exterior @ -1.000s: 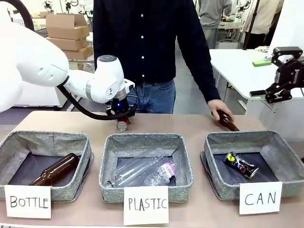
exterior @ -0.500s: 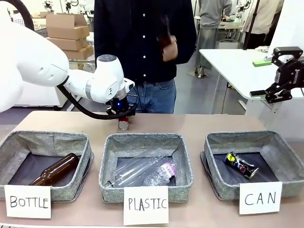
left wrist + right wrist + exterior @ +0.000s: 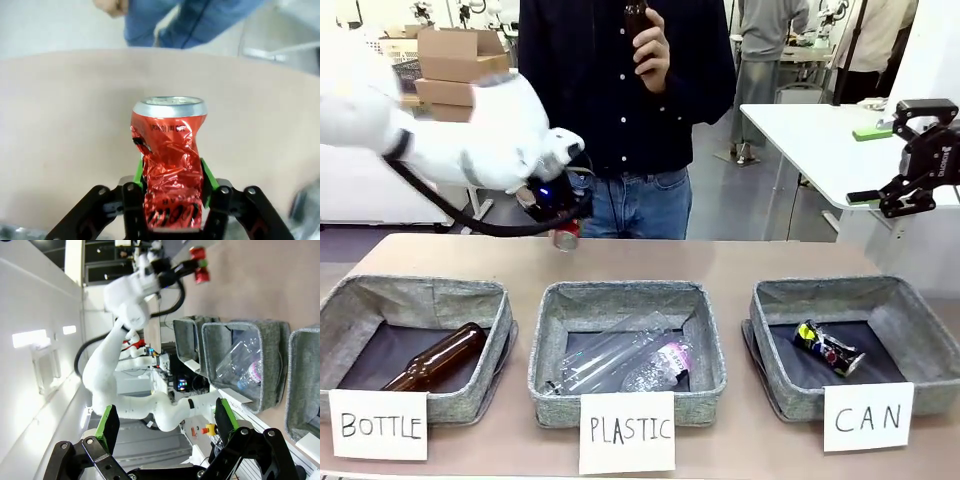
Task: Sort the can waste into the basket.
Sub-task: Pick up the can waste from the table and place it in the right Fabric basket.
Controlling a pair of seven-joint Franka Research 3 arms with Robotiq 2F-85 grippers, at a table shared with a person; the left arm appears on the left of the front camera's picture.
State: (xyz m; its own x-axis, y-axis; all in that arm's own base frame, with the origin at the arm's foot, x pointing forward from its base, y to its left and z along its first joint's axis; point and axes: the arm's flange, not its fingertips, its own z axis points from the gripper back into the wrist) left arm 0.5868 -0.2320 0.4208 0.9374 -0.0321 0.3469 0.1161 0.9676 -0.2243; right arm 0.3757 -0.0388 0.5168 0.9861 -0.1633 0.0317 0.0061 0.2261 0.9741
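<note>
My left gripper (image 3: 563, 232) is shut on the dented red can (image 3: 566, 239) and holds it just above the far side of the table. In the left wrist view the red can (image 3: 170, 160) stands upright between the green pads (image 3: 138, 172) of my left gripper (image 3: 171, 182). The dark blue can (image 3: 828, 347) lies on the dark bottom of the grey basket (image 3: 840, 288) carded "CAN" at the right. My right gripper (image 3: 918, 165) hangs open and empty high above the table's right end; in its own view the right gripper (image 3: 167, 425) has its fingers spread wide.
A person stands at the far side and holds a brown bottle (image 3: 637, 20) at chest height. The "BOTTLE" basket (image 3: 415, 292) at left holds a brown bottle. The "PLASTIC" basket (image 3: 625, 292) in the middle holds clear plastic bottles.
My left gripper closed on the red can and lifted it off the table, shifting slightly left. The person's hand picked the brown bottle up from the table's right side to chest height.
</note>
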